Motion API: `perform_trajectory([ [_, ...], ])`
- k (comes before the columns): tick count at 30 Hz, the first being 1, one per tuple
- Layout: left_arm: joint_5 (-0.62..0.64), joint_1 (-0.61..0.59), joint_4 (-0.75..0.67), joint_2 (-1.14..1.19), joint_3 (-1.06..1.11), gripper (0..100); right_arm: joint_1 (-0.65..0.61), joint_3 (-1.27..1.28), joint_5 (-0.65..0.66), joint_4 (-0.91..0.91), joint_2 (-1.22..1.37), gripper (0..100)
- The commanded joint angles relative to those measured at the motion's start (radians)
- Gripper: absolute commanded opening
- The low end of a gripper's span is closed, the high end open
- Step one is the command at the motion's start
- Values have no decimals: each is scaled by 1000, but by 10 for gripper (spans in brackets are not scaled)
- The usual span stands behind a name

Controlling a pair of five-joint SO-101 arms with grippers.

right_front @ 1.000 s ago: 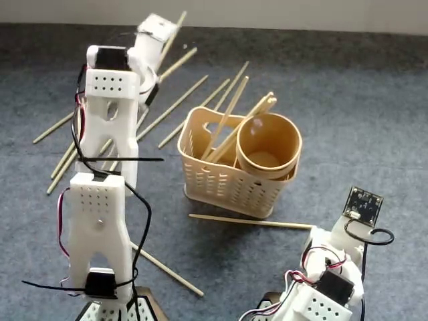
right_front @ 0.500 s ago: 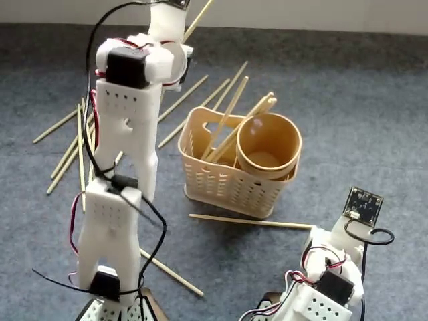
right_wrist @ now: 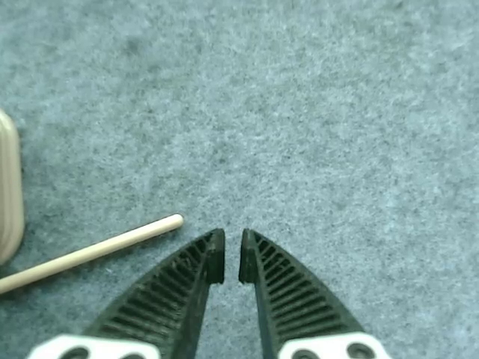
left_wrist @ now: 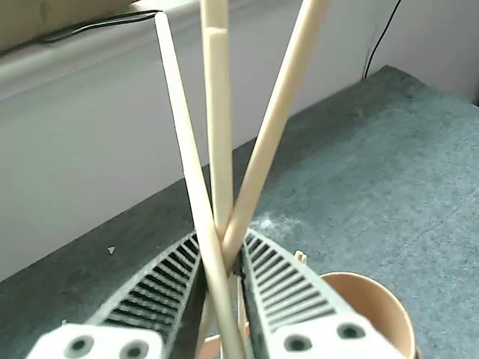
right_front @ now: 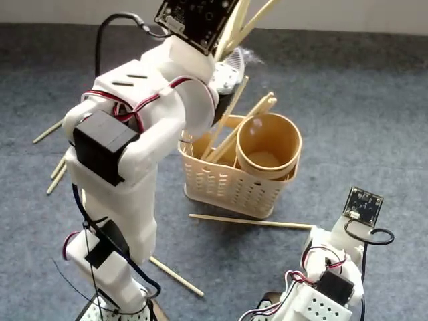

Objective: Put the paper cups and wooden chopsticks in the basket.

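My left gripper [left_wrist: 228, 243] is shut on three wooden chopsticks [left_wrist: 217, 112] that fan out past its tips. In the high view the left arm is raised, with that bundle [right_front: 244, 23] held above the far rim of the cream basket [right_front: 221, 184]. A paper cup [right_front: 284, 137] stands inside the basket beside several chopsticks [right_front: 234, 134]; its rim [left_wrist: 367, 307] shows below my left gripper. My right gripper [right_wrist: 230, 254] rests low over the carpet, shut on nothing, close to the end of a loose chopstick [right_wrist: 90, 254] that lies in front of the basket [right_front: 251, 221].
Loose chopsticks lie on the grey carpet at the left [right_front: 50, 130] and by the left arm's base [right_front: 177, 275]. The right arm's body [right_front: 334, 281] sits at the near right. A pale wall runs along the carpet's far edge. The basket's corner [right_wrist: 9, 194] borders the right wrist view.
The left arm has risen from the chopstick pile at the far left and swung over to the basket, carrying chopsticks. The right arm has not moved.
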Motion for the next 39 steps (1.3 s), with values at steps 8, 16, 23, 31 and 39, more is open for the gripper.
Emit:
perform_trajectory([
  [8, 49, 31, -40, 74, 24, 3, -2, 150, 6, 5, -4, 56],
  [16, 80, 33, -40, 165, 19, 3, -2, 150, 6, 5, -4, 56],
  [23, 81, 33, -38, 162, 19, 72, -2, 150, 6, 5, -4, 56],
  [31, 81, 62, -3, 160, 18, 87, -2, 150, 6, 5, -4, 56],
  [39, 80, 68, 44, 162, -82, 85, -2, 150, 6, 5, -4, 56],
])
